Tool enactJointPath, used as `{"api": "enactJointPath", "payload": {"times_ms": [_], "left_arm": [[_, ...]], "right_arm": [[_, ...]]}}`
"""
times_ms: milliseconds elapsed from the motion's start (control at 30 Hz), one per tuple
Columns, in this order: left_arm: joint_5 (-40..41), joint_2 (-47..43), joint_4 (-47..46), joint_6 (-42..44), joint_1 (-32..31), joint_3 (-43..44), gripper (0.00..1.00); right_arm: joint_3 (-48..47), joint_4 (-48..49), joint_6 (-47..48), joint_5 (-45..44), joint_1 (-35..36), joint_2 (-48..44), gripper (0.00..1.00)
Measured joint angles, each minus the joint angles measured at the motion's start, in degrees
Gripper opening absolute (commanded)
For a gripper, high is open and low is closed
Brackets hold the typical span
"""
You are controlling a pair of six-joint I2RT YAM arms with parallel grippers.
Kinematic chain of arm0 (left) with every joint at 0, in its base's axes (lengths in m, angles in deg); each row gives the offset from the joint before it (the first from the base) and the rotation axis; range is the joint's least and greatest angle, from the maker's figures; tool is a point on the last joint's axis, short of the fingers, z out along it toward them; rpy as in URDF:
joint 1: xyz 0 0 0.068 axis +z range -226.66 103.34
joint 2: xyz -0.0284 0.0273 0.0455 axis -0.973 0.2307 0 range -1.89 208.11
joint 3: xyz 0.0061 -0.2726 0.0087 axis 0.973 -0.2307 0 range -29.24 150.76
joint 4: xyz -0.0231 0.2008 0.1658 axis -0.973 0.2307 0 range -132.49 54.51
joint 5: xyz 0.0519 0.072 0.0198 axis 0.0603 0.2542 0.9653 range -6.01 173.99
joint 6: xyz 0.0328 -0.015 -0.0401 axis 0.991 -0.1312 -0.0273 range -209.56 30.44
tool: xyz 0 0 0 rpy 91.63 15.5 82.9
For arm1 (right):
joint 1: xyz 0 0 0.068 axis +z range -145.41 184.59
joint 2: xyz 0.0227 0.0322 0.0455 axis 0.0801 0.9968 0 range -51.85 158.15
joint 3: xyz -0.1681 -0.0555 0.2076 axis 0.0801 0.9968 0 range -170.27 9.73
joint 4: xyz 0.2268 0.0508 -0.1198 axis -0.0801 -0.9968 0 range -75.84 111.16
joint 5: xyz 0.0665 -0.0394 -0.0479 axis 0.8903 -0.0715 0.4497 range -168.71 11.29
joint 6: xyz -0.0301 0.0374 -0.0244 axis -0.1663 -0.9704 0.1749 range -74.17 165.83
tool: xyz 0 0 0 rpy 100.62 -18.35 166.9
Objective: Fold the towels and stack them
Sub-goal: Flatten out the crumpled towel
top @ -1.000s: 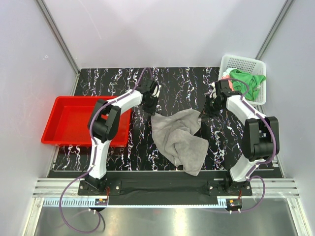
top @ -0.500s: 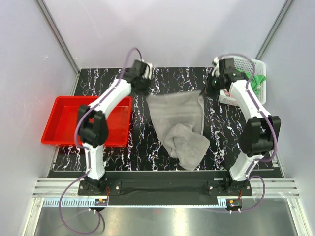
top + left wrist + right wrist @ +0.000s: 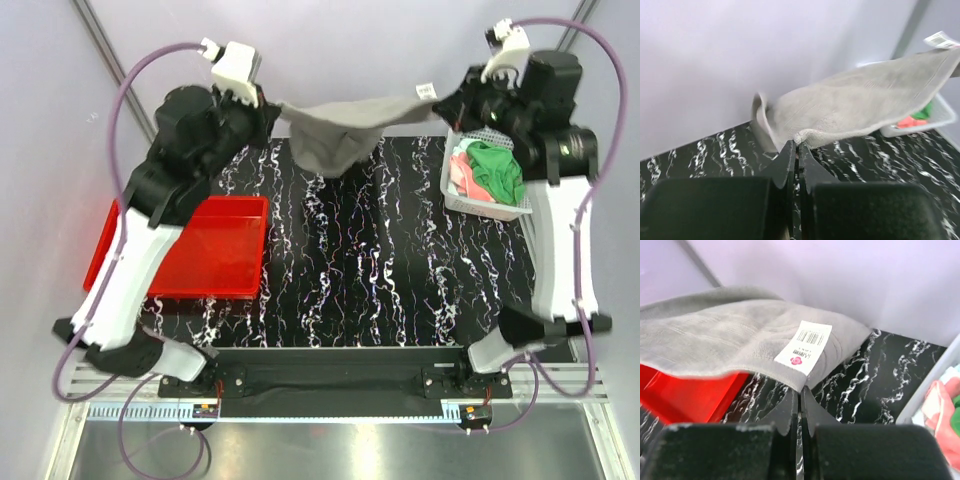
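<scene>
The large grey towel point(image 3: 345, 125) hangs high in the air, stretched between both grippers above the far edge of the black marbled table point(image 3: 380, 260). My left gripper point(image 3: 272, 110) is shut on its left corner; the towel point(image 3: 855, 102) spreads to the right in the left wrist view. My right gripper point(image 3: 440, 100) is shut on its right corner, next to a white label point(image 3: 804, 347) on the towel point(image 3: 715, 340). The bright green towel point(image 3: 495, 170) and the salmon-pink towel point(image 3: 462, 172) lie in the basket. The mint-green towel lies there too.
A white perforated basket point(image 3: 452, 195) stands at the far right of the table. A red tray point(image 3: 205, 250) sits at the left, partly under my left arm. Pale walls close in the back and sides.
Both arms have risen and moved back, lifting the grey towel off the table by its two corners. It now hangs stretched between them in the air.
</scene>
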Motion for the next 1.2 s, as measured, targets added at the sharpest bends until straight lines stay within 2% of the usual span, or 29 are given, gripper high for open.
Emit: {"api": "enactJointPath", "payload": {"times_ms": [267, 367, 467, 700, 867, 933, 1033, 1200], "left_arm": [[2.9, -13.2, 2.4, 0.2, -8.9, -6.4, 0.00], [2.8, -15.4, 4.3, -1.2, -12.4, -4.3, 0.00], [2.7, -15.5, 5.5, -2.4, -15.2, 0.7, 0.00], [3.4, -12.7, 7.2, -3.1, -17.1, 12.0, 0.00], [10.0, -9.0, 5.7, 0.4, -16.6, 11.9, 0.00], [11.7, -5.1, 5.0, 1.6, -14.6, 12.1, 0.00], [12.2, 1.9, 3.0, 2.0, -8.1, 12.1, 0.00], [9.5, 16.0, -2.1, 2.4, 1.6, 12.2, 0.00]], "right_arm": [[25.6, 4.3, 3.6, 5.4, 0.0, -31.0, 0.00], [28.3, 7.3, 3.8, 5.5, 0.0, -40.0, 0.00], [24.8, 11.1, 3.7, 6.3, 0.0, -43.3, 0.00], [15.0, 15.1, 5.0, 6.3, 0.1, -37.6, 0.00], [17.5, 18.4, 8.3, 2.7, 0.2, -31.1, 0.00], [20.3, 20.1, 10.1, 0.4, 0.1, -27.7, 0.00], [21.7, 22.6, 12.7, -2.4, -0.1, -20.6, 0.00], [16.8, 26.3, 15.0, -2.1, -1.5, -1.9, 0.00]]}}
